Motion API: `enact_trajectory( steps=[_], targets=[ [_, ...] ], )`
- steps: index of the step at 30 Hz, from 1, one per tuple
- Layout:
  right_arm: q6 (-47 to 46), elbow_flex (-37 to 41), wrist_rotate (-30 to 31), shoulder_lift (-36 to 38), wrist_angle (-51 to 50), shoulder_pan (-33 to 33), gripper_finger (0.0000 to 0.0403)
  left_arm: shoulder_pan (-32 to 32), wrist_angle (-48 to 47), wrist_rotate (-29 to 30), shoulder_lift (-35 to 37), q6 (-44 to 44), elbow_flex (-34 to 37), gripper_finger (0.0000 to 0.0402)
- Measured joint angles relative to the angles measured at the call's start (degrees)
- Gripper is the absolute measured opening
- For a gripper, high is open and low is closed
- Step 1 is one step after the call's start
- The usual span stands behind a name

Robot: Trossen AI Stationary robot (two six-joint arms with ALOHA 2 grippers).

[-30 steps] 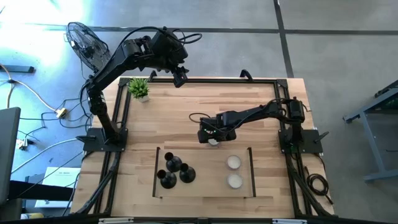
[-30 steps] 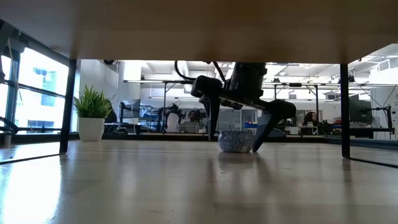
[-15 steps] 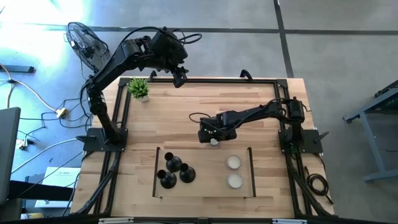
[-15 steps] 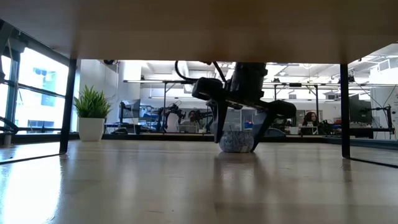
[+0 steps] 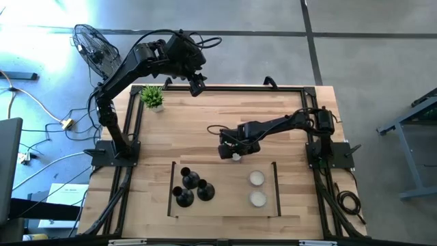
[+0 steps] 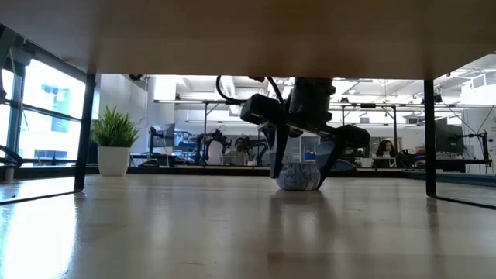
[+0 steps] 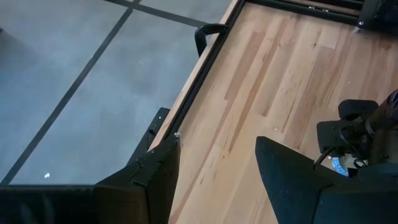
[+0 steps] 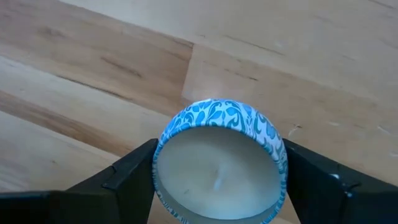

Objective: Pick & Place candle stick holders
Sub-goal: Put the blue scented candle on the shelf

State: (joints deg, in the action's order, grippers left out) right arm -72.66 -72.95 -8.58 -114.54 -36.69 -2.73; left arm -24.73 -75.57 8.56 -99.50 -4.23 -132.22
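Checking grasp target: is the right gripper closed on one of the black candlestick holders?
No. The right gripper is shut on a blue-patterned candle tin; the three black candlestick holders stand untouched.

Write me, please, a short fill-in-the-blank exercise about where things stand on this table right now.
1. The right gripper is closed on a blue-patterned ____.
2. The number of black candlestick holders grouped near the table's front edge is ____.
3. The left gripper hangs over the table's back edge, near the small potted ____.
4. The number of white candles resting apart from the gripped one is ____.

Missing words: candle; three; plant; two
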Motion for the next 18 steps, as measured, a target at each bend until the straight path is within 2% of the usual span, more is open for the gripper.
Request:
enact_trajectory(
  steps=[8,15,18],
  targets=[
    [2.66,0.17,-1.68,2.68,-2.25,-0.29,0.0281,0.00,-0.81,0.67,0.00,-0.26,-0.02,0.0205],
    [5.50,-3.36,0.30,9.32,-10.29,-1.26,0.0281,0.00,-0.79,9.05,2.10,-0.45,-0.21,0.0205],
    [5.95,-5.00,1.73,11.49,-12.38,-1.23,0.0281,-0.07,-0.26,10.53,3.39,-0.44,-0.20,0.0205]
  ],
)
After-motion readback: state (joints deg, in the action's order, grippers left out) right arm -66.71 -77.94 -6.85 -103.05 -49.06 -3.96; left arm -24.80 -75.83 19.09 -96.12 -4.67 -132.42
